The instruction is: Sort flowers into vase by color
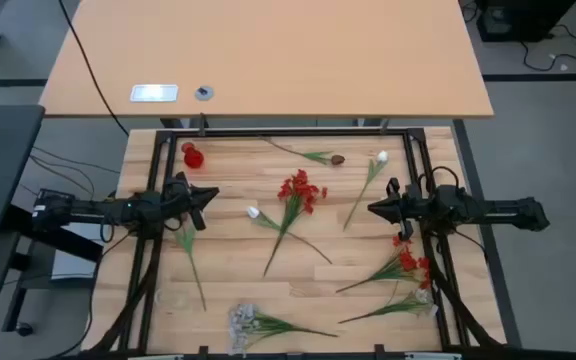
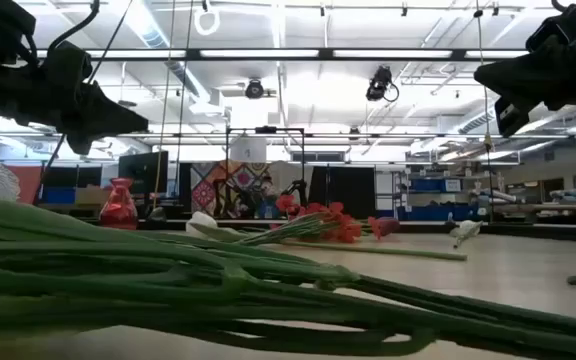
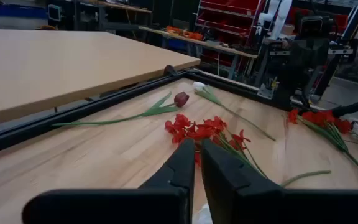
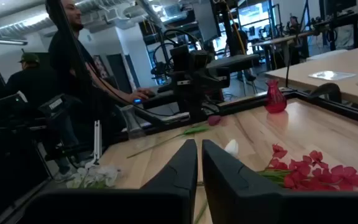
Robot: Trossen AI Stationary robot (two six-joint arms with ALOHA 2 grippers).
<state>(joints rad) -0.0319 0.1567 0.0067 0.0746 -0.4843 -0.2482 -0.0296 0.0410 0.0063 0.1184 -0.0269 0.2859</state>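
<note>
Artificial flowers lie flat and scattered on the wooden table. A red blossom cluster (image 1: 299,190) (image 3: 197,129) (image 4: 309,171) is in the middle, with a white bloom (image 1: 253,212) (image 4: 231,147) beside it. A dark maroon tulip bud (image 1: 337,159) (image 3: 181,99) and another white bloom (image 1: 382,157) lie near the far edge. More red blossoms (image 1: 409,262) lie at the right. A small red vase (image 1: 193,155) (image 4: 275,98) stands at the far left. My left gripper (image 1: 206,197) (image 3: 197,155) hovers shut left of the middle. My right gripper (image 1: 373,208) (image 4: 199,155) hovers shut to the right.
A white cluster with green stalks (image 1: 248,322) (image 2: 218,280) lies at the near edge. A tulip with a green stem (image 1: 190,258) lies near my left arm, and leafy stems (image 1: 400,305) lie at the near right. A black frame (image 1: 288,132) borders the table. People (image 4: 73,50) stand beyond it.
</note>
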